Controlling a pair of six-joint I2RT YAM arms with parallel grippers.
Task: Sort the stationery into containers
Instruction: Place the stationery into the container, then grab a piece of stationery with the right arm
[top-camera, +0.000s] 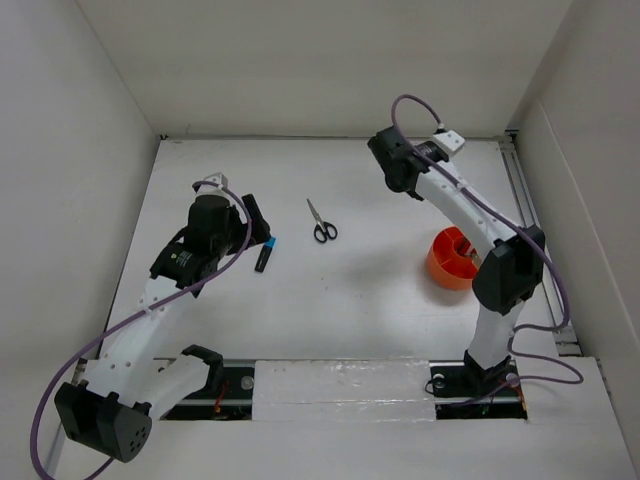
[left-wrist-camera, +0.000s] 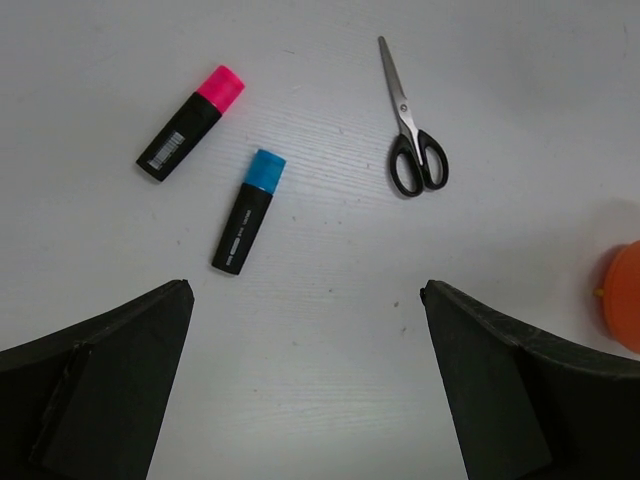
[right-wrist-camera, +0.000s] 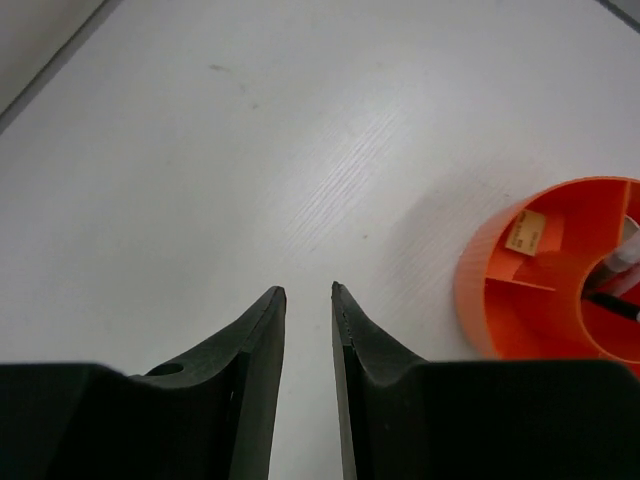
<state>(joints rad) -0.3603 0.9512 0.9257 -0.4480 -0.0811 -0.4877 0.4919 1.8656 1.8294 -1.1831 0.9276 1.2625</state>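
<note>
The black-handled scissors (top-camera: 321, 221) lie shut mid-table and also show in the left wrist view (left-wrist-camera: 412, 130). A blue-black marker (left-wrist-camera: 249, 211) and a pink-black marker (left-wrist-camera: 190, 122) lie side by side on the table, ahead of my left gripper (left-wrist-camera: 306, 290). That gripper is wide open and empty above bare table. The blue marker (top-camera: 266, 253) shows beside the left gripper (top-camera: 260, 225) from above. The orange cup (right-wrist-camera: 500, 290) with dividers stands right of my right gripper (right-wrist-camera: 308, 290). That gripper is empty, its jaws a narrow gap apart. The cup holds a tan piece (right-wrist-camera: 525, 232) and a dark pen (right-wrist-camera: 610, 302).
White walls close in the table on the left, back and right. The right arm's elbow (top-camera: 510, 265) hangs over the orange cup's (top-camera: 450, 262) right side. A taped strip (top-camera: 350, 385) runs along the near edge between the arm bases.
</note>
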